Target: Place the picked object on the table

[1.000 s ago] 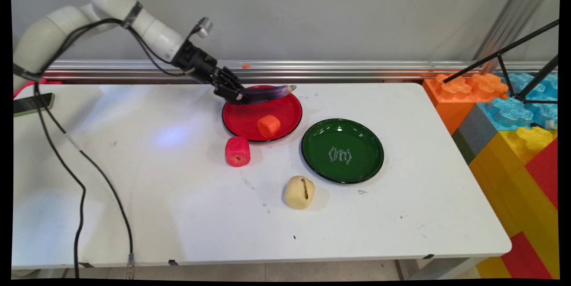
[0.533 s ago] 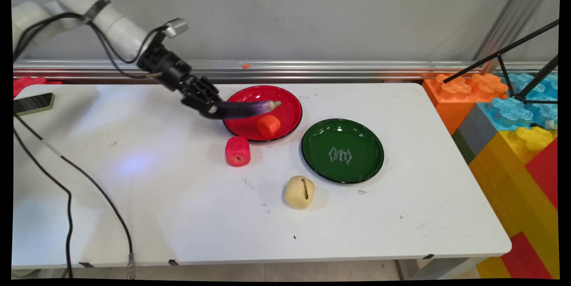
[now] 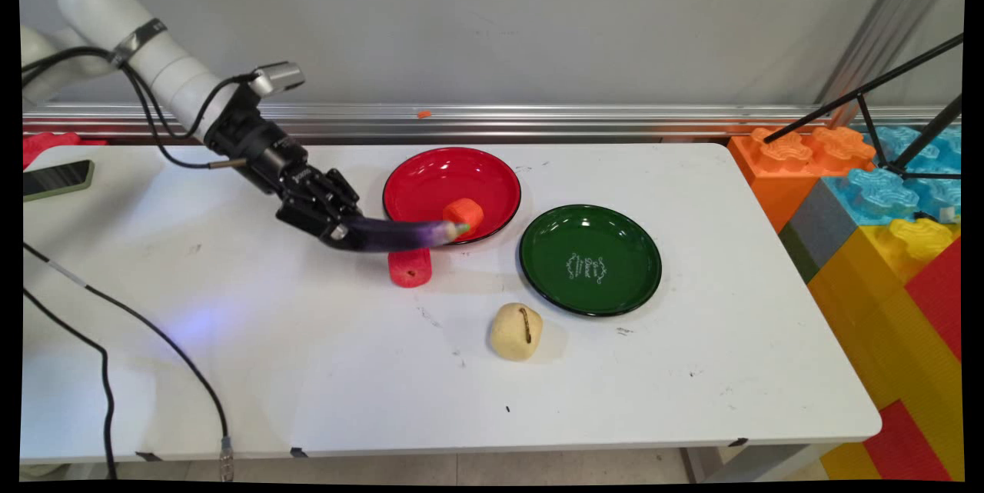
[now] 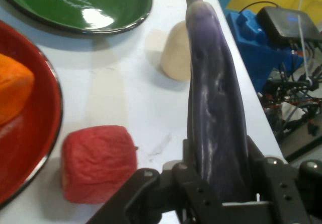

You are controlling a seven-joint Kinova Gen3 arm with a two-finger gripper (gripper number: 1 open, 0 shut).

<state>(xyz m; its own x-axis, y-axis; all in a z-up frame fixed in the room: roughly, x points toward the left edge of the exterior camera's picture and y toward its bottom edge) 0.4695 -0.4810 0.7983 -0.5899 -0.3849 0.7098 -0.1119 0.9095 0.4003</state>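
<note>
The arm enters from the upper left of the main view and reaches down toward the centre left of the frame. The pincer [image 3: 336, 230] is closed on the thick end of a purple eggplant [image 3: 400, 234], and the hand view shows the eggplant [image 4: 215, 113] clamped between the black linkage on both sides. The eggplant is held above the surface [image 3: 269, 339], roughly level, with its tip pointing to the right of the frame.

In the main view the eggplant's tip lies in front of the near rim of a red plate [image 3: 430, 181] and next to an orange piece [image 3: 463, 214] that rests in that plate. Whether the tip touches the orange piece cannot be determined. A red piece [image 3: 409, 269] sits on the surface just below the eggplant in the frame and is partly covered by it. The hand view shows this red piece [image 4: 98, 162] on the surface, just beside the red plate's rim [image 4: 48, 133].

A green plate [image 3: 590, 259] with a white mark at its centre lies to the right of the red plate. A pale yellow piece [image 3: 515, 331] with a dark stripe lies below and between the two plates, near the green plate's lower left edge.

A phone [image 3: 58, 178] lies at the left edge of the frame. Coloured toy blocks [image 3: 884, 247] stand at the right edge.
</note>
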